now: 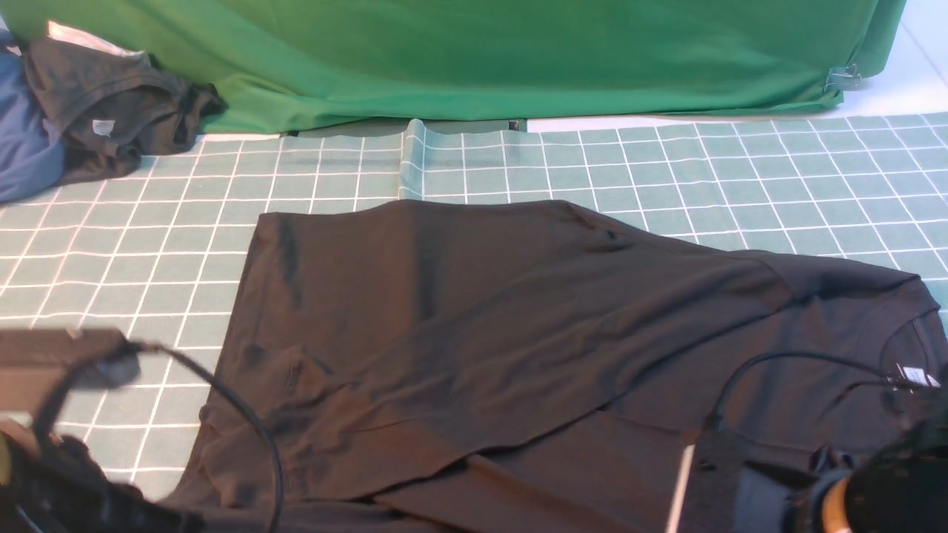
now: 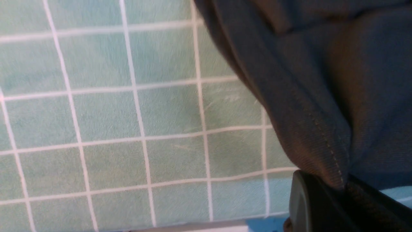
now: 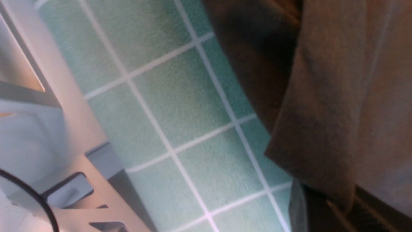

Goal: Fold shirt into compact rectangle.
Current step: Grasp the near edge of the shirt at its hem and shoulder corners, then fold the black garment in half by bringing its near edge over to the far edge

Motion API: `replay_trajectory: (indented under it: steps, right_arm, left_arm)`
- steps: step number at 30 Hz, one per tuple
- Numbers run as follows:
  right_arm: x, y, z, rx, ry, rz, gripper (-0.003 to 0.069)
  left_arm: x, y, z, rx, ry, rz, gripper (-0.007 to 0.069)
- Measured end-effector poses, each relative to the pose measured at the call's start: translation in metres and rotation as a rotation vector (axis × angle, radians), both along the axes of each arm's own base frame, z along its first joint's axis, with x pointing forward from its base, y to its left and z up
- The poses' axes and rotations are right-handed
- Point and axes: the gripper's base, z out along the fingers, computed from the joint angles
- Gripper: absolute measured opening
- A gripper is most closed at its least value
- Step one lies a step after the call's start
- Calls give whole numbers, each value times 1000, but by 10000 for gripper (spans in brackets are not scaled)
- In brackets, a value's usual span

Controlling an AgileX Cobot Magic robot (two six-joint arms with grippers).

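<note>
The black shirt (image 1: pixel 518 326) lies spread on the green grid mat, its collar and white neck label (image 1: pixel 912 374) at the right, its near part folded over. In the left wrist view my left gripper (image 2: pixel 344 190) is shut on the shirt's stitched hem (image 2: pixel 318 129), with cloth running out from between the jaws. In the right wrist view my right gripper (image 3: pixel 349 206) is shut on a fold of the shirt (image 3: pixel 325 112). Both arms show only at the bottom corners of the front view, the left arm (image 1: pixel 67 444) and the right arm (image 1: pixel 852 481).
A dark grey garment with a white tag (image 1: pixel 111 111) lies on a blue garment (image 1: pixel 26 141) at the back left. A green backdrop cloth (image 1: pixel 481 59) hangs along the far side. Grid mat (image 1: pixel 111 252) extends left of the shirt; a metal frame (image 3: pixel 48 129) stands beside the right gripper.
</note>
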Motion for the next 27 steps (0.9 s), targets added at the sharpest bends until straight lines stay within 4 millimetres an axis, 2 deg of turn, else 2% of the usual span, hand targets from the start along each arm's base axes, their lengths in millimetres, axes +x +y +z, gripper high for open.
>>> replay_trajectory:
  steps: [1, 5, 8, 11, 12, 15, 16, 19, 21, 22, 25, 27]
  right_arm:
    - [-1, -2, 8, 11, -22, -8, 33]
    - [7, -2, 27, 18, -63, -20, 31]
    - [27, -3, 46, 40, -125, -50, 31]
    - [58, -8, 64, 66, -180, -107, 31]
    - [60, -9, 65, 66, -185, -106, 31]
    - [103, -18, 76, 63, -233, -155, 31]
    - [114, -19, 80, 70, -246, -169, 31]
    - [143, -20, 80, 72, -258, -181, 30]
    - [169, -18, 77, 71, -263, -191, 30]
    - [171, -18, 79, 74, -271, -192, 30]
    - [210, -12, 67, 71, -268, -200, 30]
    - [228, -9, 63, 74, -274, -211, 30]
  left_arm:
    - [3, -1, 10, -13, -30, 9, 11]
    - [18, -4, 25, -10, -84, 17, 11]
    - [47, -11, 34, 17, -119, 23, 11]
    - [83, -16, 40, 14, -171, 52, 11]
    - [85, -17, 41, 12, -172, 52, 11]
    - [130, -12, 44, -29, -177, 104, 11]
    - [138, -9, 44, -41, -177, 111, 11]
    - [173, -1, 41, -64, -175, 146, 11]
    - [197, 8, 37, -75, -173, 183, 11]
    - [201, 9, 36, -74, -171, 186, 11]
    - [239, 21, 24, -89, -171, 233, 11]
    - [253, 25, 17, -90, -165, 248, 11]
